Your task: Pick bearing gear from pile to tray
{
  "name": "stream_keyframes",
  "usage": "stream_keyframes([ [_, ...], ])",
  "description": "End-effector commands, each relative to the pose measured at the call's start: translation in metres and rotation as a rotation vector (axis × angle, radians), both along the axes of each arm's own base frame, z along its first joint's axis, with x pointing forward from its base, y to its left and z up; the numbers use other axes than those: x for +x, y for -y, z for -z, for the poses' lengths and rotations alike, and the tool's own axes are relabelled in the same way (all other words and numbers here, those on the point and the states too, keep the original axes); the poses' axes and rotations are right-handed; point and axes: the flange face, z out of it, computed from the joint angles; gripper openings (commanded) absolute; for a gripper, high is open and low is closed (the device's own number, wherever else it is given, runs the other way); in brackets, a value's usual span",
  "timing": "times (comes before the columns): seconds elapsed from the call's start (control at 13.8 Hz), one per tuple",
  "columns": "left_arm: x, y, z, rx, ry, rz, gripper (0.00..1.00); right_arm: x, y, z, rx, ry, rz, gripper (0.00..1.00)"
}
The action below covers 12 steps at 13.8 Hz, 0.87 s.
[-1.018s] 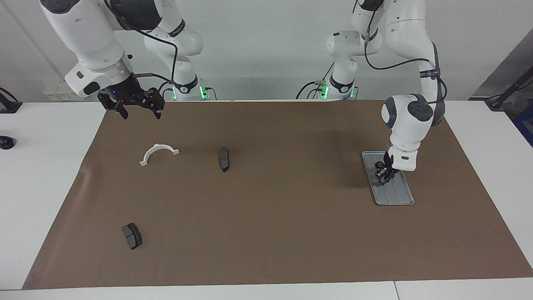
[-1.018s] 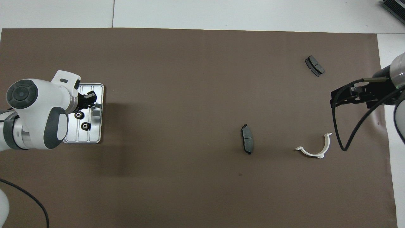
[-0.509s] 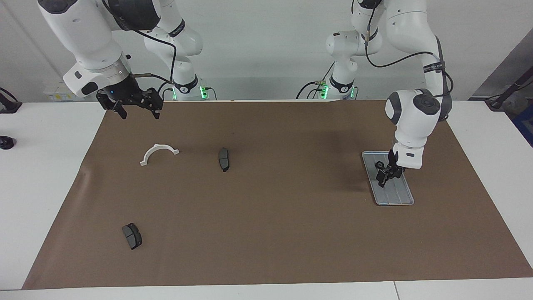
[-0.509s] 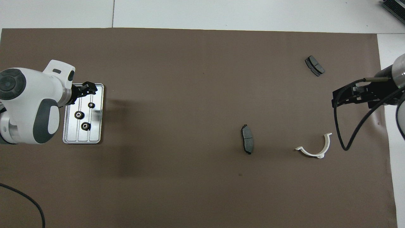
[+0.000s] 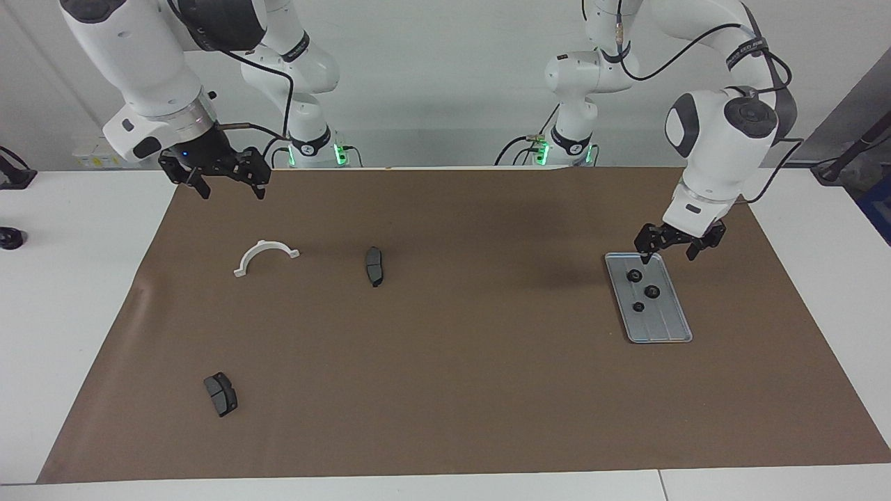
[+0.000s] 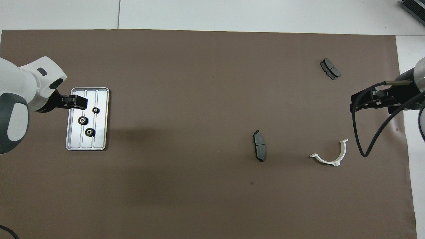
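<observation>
Three black gears [image 5: 644,289] lie on the tray [image 5: 672,332], bunched in the half of it nearer to the robots, each apart from the others and none leaning on the rim. No gear shows anywhere on the brown mat [image 5: 459,390]; what remains of the pile, well away from the tray toward the right arm's end, is a white half-ring bracket [image 5: 265,255] and two dark brake-pad pieces — one [image 5: 374,266] closer to the tray than the bracket is, one [image 5: 221,394] farther from the robots than the tray.

Such a gear is probably small, stiff and light, with a toothed rim that gives the fingertips purchase and a pale hub at the centre. It should not crush or bend, but it may roll or skate on the ridged metal if nudged. The sensible hold is across the outer teeth from straight above, fingertips squarely on two facing sides.

Raised over the tray's half farther from the robots hangs the left gripper [image 5: 670,246], jaws spread wide and empty; the gears sit on the metal below and slightly nearer to the robots, none touching it. Well apart from the tray, the right gripper [image 5: 229,186] waits above the mat's edge at the right arm's end, seemingly also wide open with nothing in it, though at this angle the fingertips are hard to read
</observation>
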Motion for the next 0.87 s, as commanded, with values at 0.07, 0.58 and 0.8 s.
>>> stream_keyframes([
  [0.07, -0.028, 0.009, -0.070, -0.045, -0.027, 0.027, 1.00, -0.004, 0.007, -0.003, 0.022, 0.021, 0.019, 1.00],
  [0.58, -0.043, 0.004, -0.149, -0.083, -0.051, 0.018, 1.00, -0.004, 0.005, -0.003, 0.020, 0.021, 0.022, 1.00],
  [0.8, -0.045, -0.006, -0.155, -0.155, -0.034, -0.012, 1.00, -0.004, 0.004, -0.003, 0.022, 0.019, 0.021, 1.00],
])
